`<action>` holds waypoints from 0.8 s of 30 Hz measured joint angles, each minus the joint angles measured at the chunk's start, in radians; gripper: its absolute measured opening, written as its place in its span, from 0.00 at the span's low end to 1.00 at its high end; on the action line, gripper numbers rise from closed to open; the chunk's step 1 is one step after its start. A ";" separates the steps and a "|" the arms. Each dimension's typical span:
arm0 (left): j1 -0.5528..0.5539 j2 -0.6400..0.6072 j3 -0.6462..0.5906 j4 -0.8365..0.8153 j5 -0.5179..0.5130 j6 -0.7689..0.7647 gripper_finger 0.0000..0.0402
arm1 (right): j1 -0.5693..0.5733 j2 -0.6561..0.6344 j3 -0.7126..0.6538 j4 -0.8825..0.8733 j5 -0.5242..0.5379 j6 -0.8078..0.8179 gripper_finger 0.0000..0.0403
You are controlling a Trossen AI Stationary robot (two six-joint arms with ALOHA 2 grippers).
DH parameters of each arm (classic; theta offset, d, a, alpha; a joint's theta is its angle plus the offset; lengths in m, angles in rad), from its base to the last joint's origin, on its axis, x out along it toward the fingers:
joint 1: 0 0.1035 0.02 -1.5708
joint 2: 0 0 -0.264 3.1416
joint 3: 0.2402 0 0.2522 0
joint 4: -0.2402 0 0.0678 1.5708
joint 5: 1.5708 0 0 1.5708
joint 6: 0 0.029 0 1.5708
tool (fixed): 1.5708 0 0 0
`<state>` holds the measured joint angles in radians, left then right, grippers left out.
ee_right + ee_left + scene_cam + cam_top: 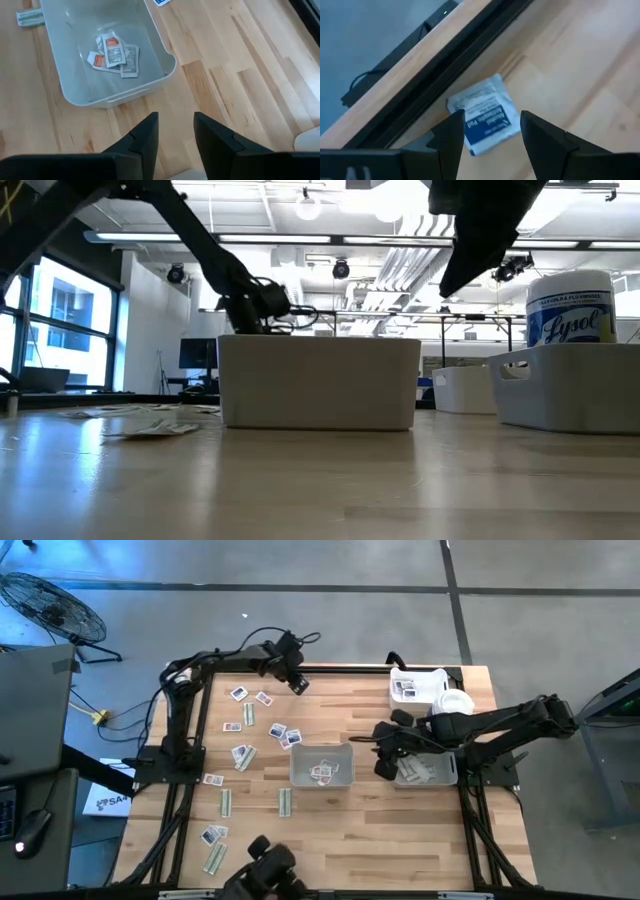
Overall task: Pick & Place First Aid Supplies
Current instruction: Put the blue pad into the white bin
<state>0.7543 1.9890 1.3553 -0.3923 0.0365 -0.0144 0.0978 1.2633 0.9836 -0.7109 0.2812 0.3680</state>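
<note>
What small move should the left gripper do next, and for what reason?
Probably lower straight down and close. The left gripper is open, with its fingers on either side of a white and blue packet lying flat on the table near the black rail; nothing is held yet.

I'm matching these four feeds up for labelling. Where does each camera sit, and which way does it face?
High: overhead, straight down on table, both arms.
Low: table height, level across at middle tray.
Left wrist: past open left gripper, over a wipe packet.
Right wrist: past open right gripper, toward that tray, shared with high.
</note>
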 joint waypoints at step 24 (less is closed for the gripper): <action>-0.005 -0.035 -0.103 -0.142 0.118 0.055 0.47 | 0.001 0.000 0.000 0.029 0.033 0.042 0.29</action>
<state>0.7498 1.9536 1.2528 -0.5341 0.1545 0.0409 0.0986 1.2633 0.9836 -0.6815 0.3140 0.4096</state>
